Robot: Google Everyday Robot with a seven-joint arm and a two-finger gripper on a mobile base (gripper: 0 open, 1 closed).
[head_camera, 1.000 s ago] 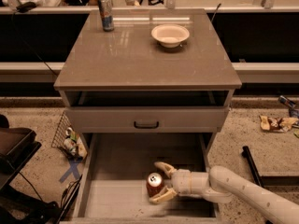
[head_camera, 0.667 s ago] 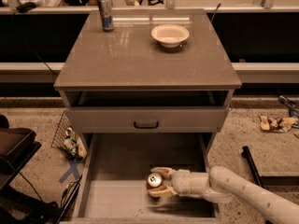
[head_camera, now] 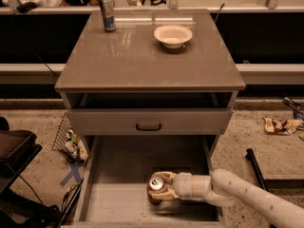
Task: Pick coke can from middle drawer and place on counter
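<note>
Clasping the coke can, gripper reaches into middle drawer.

Your robot has a smooth round white arm, thick like a pipe. It gets a little wider at a soft bump near its end. After the bump comes a pale cream sleeve with faint rings around it. At the very tip is the small cream-coloured tool, which looks a bit yellow in the light. The tool is down low in the wide shallow grey drawer box.
</note>
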